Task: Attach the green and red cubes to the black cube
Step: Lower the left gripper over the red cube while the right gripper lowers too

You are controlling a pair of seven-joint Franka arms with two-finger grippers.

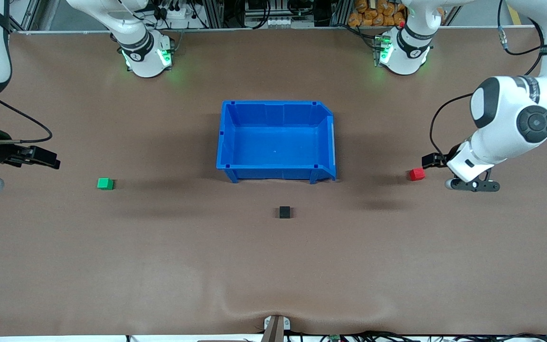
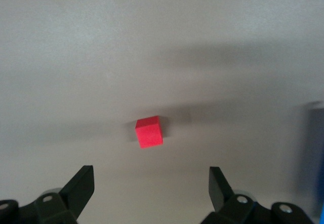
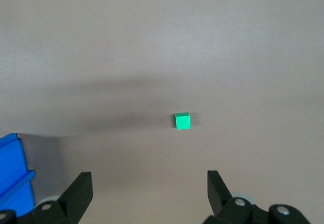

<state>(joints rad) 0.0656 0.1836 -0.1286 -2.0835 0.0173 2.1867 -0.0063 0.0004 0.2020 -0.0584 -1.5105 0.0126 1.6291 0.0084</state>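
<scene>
Facing the arms: black cube [image 1: 284, 212] lies just nearer the camera than the blue bin [image 1: 276, 166]; green cube [image 1: 105, 183] toward the right arm's end, red cube [image 1: 416, 174] toward the left arm's end.

Left wrist: left gripper [image 2: 152, 186] spread wide, empty, over red cube [image 2: 149, 132].

Right wrist: right gripper [image 3: 150, 191] spread wide, empty, above table near green cube [image 3: 182, 121].

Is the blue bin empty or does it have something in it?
Empty. The front view shows only bare blue floor inside the blue bin; all three cubes lie outside it on the table.
</scene>
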